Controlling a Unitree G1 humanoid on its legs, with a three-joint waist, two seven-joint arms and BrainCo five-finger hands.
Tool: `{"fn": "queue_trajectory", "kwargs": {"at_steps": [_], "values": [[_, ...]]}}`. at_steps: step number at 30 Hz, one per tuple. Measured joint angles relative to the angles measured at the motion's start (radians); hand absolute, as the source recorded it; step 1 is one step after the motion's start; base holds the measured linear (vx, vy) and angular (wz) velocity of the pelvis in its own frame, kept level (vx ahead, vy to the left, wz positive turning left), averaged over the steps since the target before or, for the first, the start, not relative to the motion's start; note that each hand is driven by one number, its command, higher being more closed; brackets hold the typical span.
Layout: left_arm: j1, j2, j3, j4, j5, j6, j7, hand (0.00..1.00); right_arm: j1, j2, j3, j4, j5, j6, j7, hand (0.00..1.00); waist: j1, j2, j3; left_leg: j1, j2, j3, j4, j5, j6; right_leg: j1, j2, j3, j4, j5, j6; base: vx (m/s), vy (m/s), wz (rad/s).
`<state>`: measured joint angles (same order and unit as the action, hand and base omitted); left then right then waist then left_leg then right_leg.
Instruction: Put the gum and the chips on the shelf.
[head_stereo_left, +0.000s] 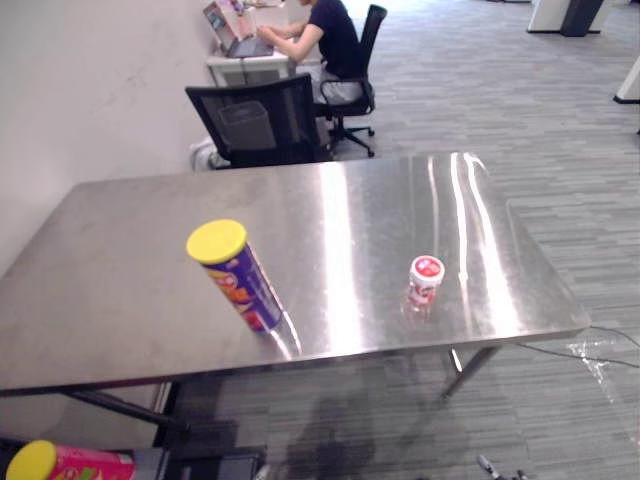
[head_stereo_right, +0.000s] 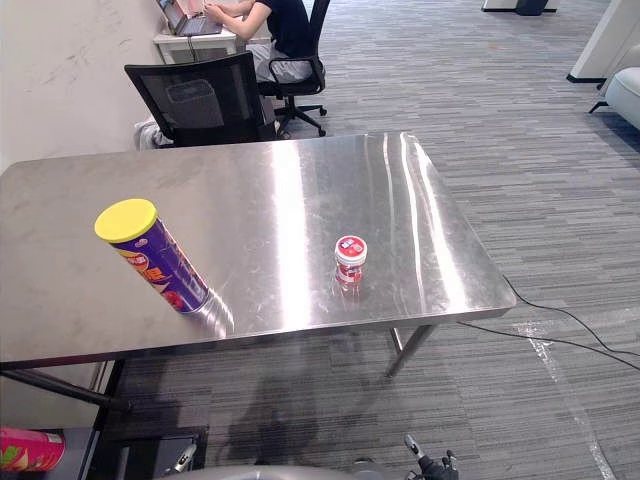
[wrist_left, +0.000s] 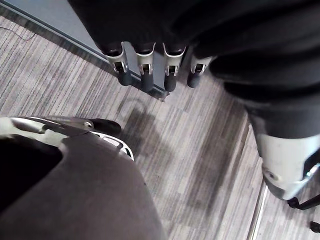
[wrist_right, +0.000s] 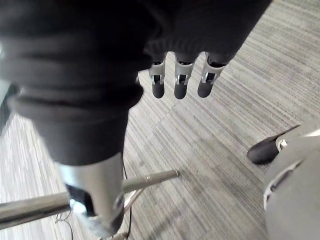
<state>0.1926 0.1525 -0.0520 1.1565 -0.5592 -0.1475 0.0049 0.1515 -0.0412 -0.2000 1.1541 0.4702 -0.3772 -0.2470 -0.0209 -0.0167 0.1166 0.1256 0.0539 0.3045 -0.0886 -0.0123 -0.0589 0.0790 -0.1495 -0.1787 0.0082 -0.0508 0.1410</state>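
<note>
1. My left hand (wrist_left: 144, 74) hangs at my side above the grey striped carpet. Its fingers are straight and loose and hold nothing, because no reach has begun.
2. Low at my left, beneath table height, a pink tube with a yellow lid (head_stereo_left: 70, 463) lies on its side on something dark. I cannot tell whether that is the shelf.
3. The purple cardboard chips tube with a yellow plastic lid (head_stereo_left: 238, 278) stands on its base on the brushed steel table (head_stereo_left: 120, 260), close to the near edge on the left side. I judge that an easy spot for my left hand. The tube is a smooth, rigid cylinder, tall and narrow enough that a knock could tip it and set it rolling.
4. The small white gum jar with a red label and lid (head_stereo_left: 425, 282) stands upright to the right of the tube, well apart from it and also near the front edge. It is squat, glossy plastic and could slide on the slick metal top.
5. My right hand (wrist_right: 180, 82) hangs over the carpet too, its fingers extended, relaxed and empty. Neither item has been picked up.
</note>
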Motion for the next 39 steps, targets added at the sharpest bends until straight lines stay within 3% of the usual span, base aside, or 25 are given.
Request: {"fn": "queue_trajectory", "kwargs": {"at_steps": [6,11,14,19,23,27,30,35,39], "values": [[0.009,0.010,0.040,-0.018,0.034,0.024,-0.003,0.00,-0.003,-0.031,-0.177,-0.092,0.000,-0.008,-0.076,0.00,0.004,-0.025,-0.009,0.000,-0.015,0.013,-0.006,0.000,0.004,-0.003,-0.015,0.009,-0.023,0.012,0.010,-0.01,0.042,-0.06],[0.033,0.024,0.069,-0.066,0.064,0.025,-0.007,0.00,-0.035,-0.133,-0.377,-0.298,-0.064,-0.029,-0.194,0.00,0.003,-0.051,-0.013,-0.001,-0.027,0.017,-0.007,-0.002,0.006,-0.006,-0.026,0.014,-0.025,0.015,0.014,0.00,0.029,-0.02],[0.048,0.027,0.072,-0.092,0.076,0.034,-0.007,0.00,-0.049,-0.191,-0.388,-0.491,-0.121,-0.031,-0.250,0.00,-0.002,-0.057,-0.013,-0.002,-0.028,0.024,-0.007,-0.003,0.008,-0.009,-0.026,0.021,-0.028,0.017,0.017,0.01,0.023,-0.06],[0.047,0.026,0.070,-0.110,0.100,0.079,-0.010,0.00,-0.076,-0.209,-0.354,-0.812,-0.259,-0.024,-0.293,0.00,-0.005,-0.047,-0.019,-0.016,-0.026,0.040,-0.007,-0.004,0.008,-0.029,-0.021,0.037,-0.030,0.028,0.015,0.01,0.002,-0.09],[0.049,0.028,0.062,-0.122,0.106,0.101,-0.010,0.00,-0.063,-0.209,-0.250,-1.033,-0.277,0.004,-0.176,0.00,-0.007,-0.041,-0.023,-0.030,-0.025,0.044,-0.006,-0.004,0.008,-0.045,-0.019,0.043,-0.030,0.031,0.014,0.01,-0.003,-0.03],[0.047,0.031,0.056,-0.123,0.116,0.103,-0.011,0.00,-0.031,-0.217,-0.057,-1.178,-0.320,0.049,0.030,0.00,-0.006,-0.045,-0.028,-0.038,-0.024,0.044,-0.006,-0.004,0.008,-0.055,-0.018,0.047,-0.029,0.032,0.013,0.00,-0.008,-0.02],[0.046,0.030,0.055,-0.123,0.148,0.090,-0.008,0.00,-0.029,-0.219,0.023,-1.183,-0.315,0.052,0.187,0.00,-0.005,-0.046,-0.029,-0.038,-0.027,0.042,-0.006,-0.005,0.009,-0.055,-0.021,0.043,-0.028,0.032,0.013,0.00,0.000,0.00],[0.049,0.030,0.054,-0.115,0.150,0.073,-0.004,0.00,-0.029,-0.265,0.083,-1.196,-0.313,0.050,0.280,0.00,-0.005,-0.048,-0.036,-0.043,-0.029,0.032,-0.006,-0.004,0.010,-0.055,-0.024,0.031,-0.029,0.032,0.013,0.00,-0.007,0.04],[0.048,0.036,0.048,-0.100,0.150,0.060,-0.012,0.00,-0.030,-0.298,0.134,-1.200,-0.313,0.051,0.301,0.00,-0.004,-0.049,-0.054,-0.053,-0.028,0.011,-0.006,-0.002,0.013,-0.055,-0.024,0.007,-0.031,0.032,0.013,0.01,-0.022,0.13]]}}
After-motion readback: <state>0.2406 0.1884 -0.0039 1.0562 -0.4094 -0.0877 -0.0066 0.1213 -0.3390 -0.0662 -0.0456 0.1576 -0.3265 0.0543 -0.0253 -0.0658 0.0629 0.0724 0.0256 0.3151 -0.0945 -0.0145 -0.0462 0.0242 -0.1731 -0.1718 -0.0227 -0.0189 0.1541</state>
